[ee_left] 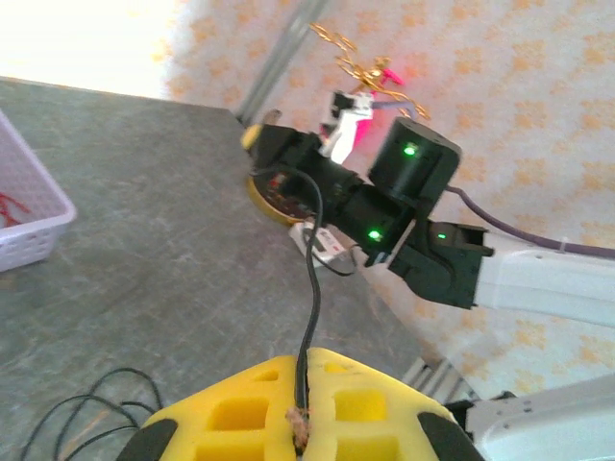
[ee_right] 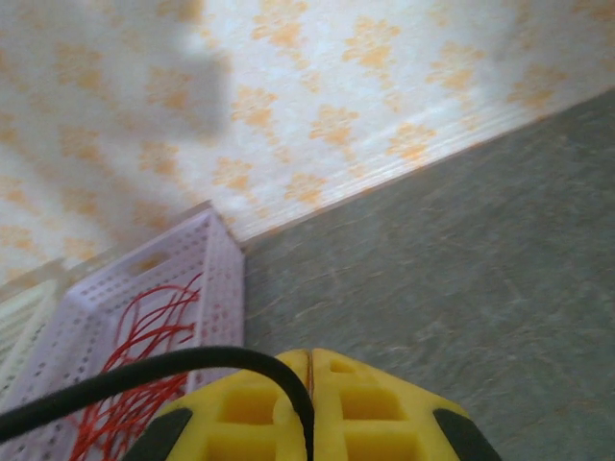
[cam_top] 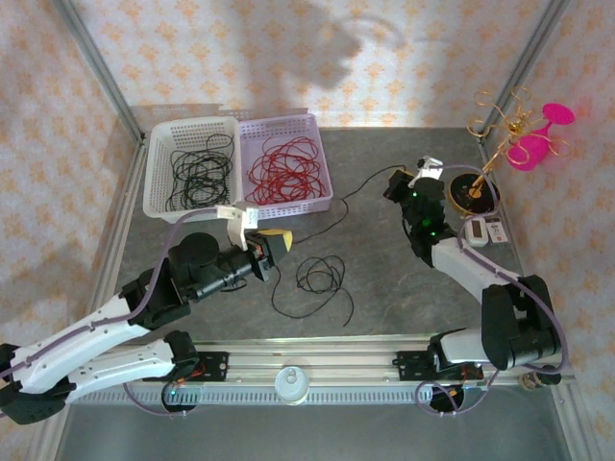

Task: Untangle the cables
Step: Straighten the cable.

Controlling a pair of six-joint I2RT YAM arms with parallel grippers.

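Drawing the ends apart slowly and level looks the sound way to do this step: the left claw (ee_left: 306,394) and right claw (ee_right: 309,394) are each pinched fully closed on one black cable (cam_top: 322,274), whose slack runs in a loose, bending line between them. The cable is thin, limp and glossy against blocky yellow pads (ee_right: 250,423) and matte grey, faintly scratched worktop. Far left, a white perforated basket (cam_top: 154,182) holds black strands (cam_top: 197,173), and the lilac basket (cam_top: 325,168) beside it holds red strands (cam_top: 283,168).
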